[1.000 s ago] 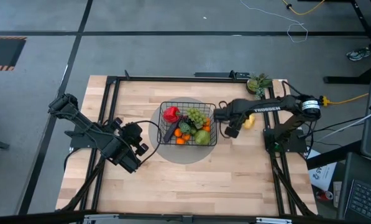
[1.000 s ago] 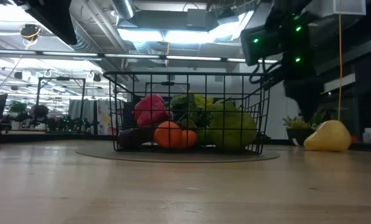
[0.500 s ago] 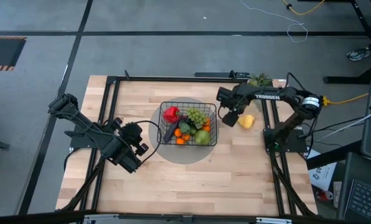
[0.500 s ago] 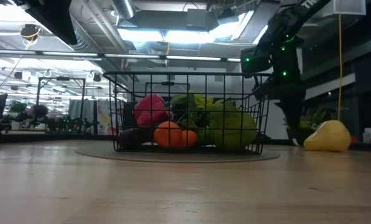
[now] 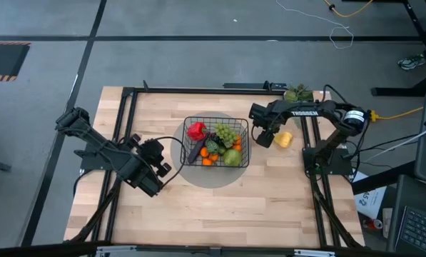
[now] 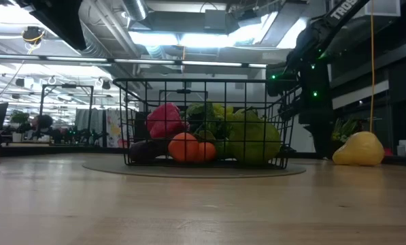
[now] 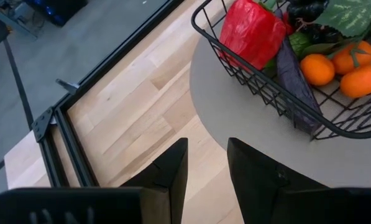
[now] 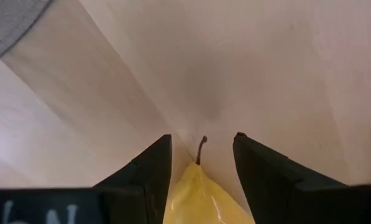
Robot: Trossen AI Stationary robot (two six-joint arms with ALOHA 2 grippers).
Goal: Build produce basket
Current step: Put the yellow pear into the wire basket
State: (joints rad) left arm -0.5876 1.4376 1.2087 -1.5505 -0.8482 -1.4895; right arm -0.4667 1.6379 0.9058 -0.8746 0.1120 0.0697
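Observation:
The black wire basket (image 5: 186, 121) stands on a grey round mat mid-table. It holds a red pepper (image 5: 196, 130), green grapes (image 5: 227, 132), oranges (image 5: 207, 161), a green pear (image 5: 232, 157) and a dark eggplant (image 7: 291, 74). A yellow pear (image 5: 285, 139) lies on the wood right of the basket. My right gripper (image 8: 202, 135) hangs open, pointing down, between basket and pear. In its wrist view the pear's stem end (image 8: 201, 149) shows between the fingers, and I see no touch. My left gripper (image 7: 207, 155) waits open left of the basket.
The grey mat (image 5: 184, 171) reaches past the basket on all sides. A small potted plant (image 5: 297, 94) stands at the far right corner. Black frame rails (image 5: 127, 143) run along the table's edges. Bare wood lies in front of the basket.
My right gripper has swung from beside the basket's right wall toward the table's far edge and has sunk, tipping to point more steeply down, ending close beside the pear. The pear and the basket have stayed where they were.

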